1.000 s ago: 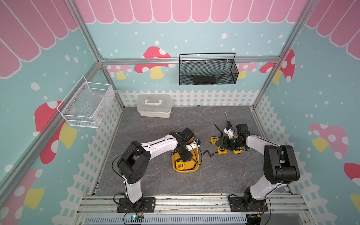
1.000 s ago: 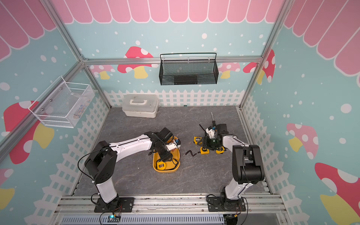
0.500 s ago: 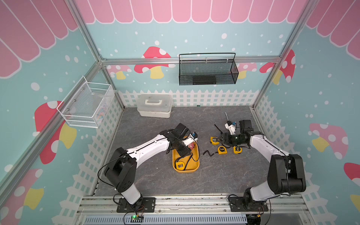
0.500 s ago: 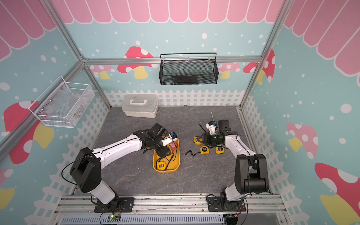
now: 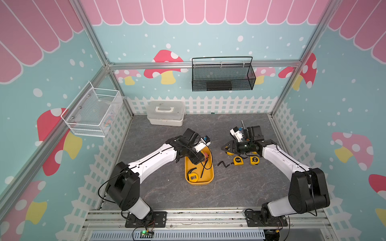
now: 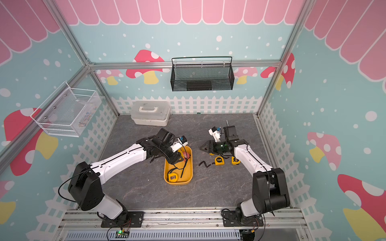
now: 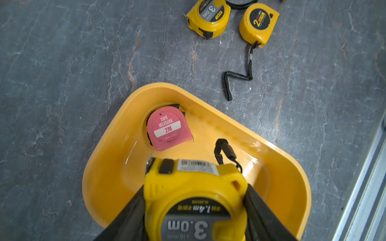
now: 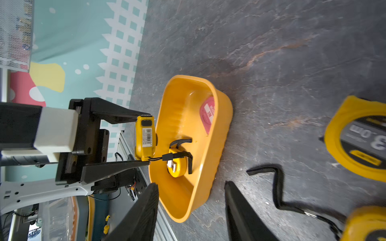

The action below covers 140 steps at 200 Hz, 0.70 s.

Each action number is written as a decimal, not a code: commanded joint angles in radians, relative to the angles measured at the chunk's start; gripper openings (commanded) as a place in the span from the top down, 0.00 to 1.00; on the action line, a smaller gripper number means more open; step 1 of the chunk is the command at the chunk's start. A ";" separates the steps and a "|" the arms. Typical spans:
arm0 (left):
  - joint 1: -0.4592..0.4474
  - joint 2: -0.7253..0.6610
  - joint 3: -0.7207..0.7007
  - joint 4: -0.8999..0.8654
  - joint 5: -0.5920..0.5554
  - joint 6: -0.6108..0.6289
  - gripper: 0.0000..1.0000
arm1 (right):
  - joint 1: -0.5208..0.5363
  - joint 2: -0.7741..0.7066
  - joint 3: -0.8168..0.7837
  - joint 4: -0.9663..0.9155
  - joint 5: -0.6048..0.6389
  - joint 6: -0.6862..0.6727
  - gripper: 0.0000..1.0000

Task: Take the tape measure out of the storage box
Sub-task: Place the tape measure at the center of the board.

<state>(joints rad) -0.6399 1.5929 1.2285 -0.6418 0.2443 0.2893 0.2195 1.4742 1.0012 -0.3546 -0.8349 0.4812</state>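
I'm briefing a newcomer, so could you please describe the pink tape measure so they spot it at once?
On the grey table, find the shallow yellow tray near the middle. The pink tape measure lies flat in its far end. It alone is pink, with a white 2M band; its neighbours are yellow.

left claw (image 7: 195, 186): clamped, tilted downward | right claw (image 8: 191, 184): jaws apart, raised and level, pointing inward

Both top views look down from high at 6 o'clock toward 12 — close wrist views share the storage box (image 7: 104, 177).
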 commanded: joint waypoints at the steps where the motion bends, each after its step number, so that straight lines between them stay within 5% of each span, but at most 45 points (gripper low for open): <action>1: 0.005 -0.027 0.010 0.062 0.051 -0.029 0.39 | 0.031 0.009 0.022 0.091 -0.044 0.068 0.48; 140: 0.002 -0.022 0.018 0.167 0.094 -0.062 0.39 | 0.159 0.144 0.054 0.329 -0.098 0.247 0.48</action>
<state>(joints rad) -0.6395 1.5929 1.2285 -0.5243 0.3088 0.2405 0.3622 1.5929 1.0275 -0.0620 -0.9138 0.7033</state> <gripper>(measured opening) 0.624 0.517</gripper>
